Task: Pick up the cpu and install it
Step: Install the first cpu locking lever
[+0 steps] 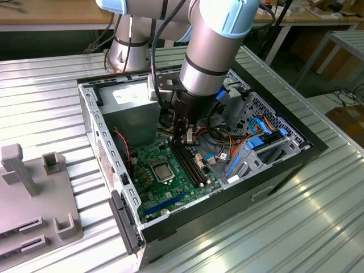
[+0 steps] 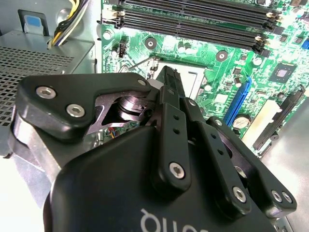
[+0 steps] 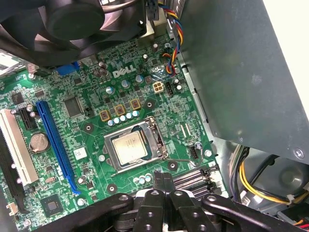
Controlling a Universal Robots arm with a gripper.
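So the cpu (image 3: 128, 147) is sitting flat in the socket frame (image 3: 155, 145) on the green motherboard (image 3: 91, 96), silver top facing up; you can also spot it in the exterior view (image 1: 162, 169), near the middle of the open computer case (image 1: 94, 122). Judging by its looks, it's a light, rigid little slab with a smooth metal lid, so probably slippery and not much to bite on. I'd say the only sane place to grab it is by two opposite edges, gently, kept level, since the underside contacts and the socket are likely the fragile part.

The gripper (image 3: 163, 180) hangs just beside the socket, over the strip between it and the RAM slots (image 1: 190, 165), not touching the chip. In the first wrist view its two black fingers (image 3: 158, 181) look pressed together with nothing between them. The arm (image 1: 213, 51) comes down steeply from above into the case, wrist pointing nearly straight down at the board, next to the grey power supply (image 1: 133, 111). Bundled cables (image 1: 250, 133) sit off toward the exterior view's right.
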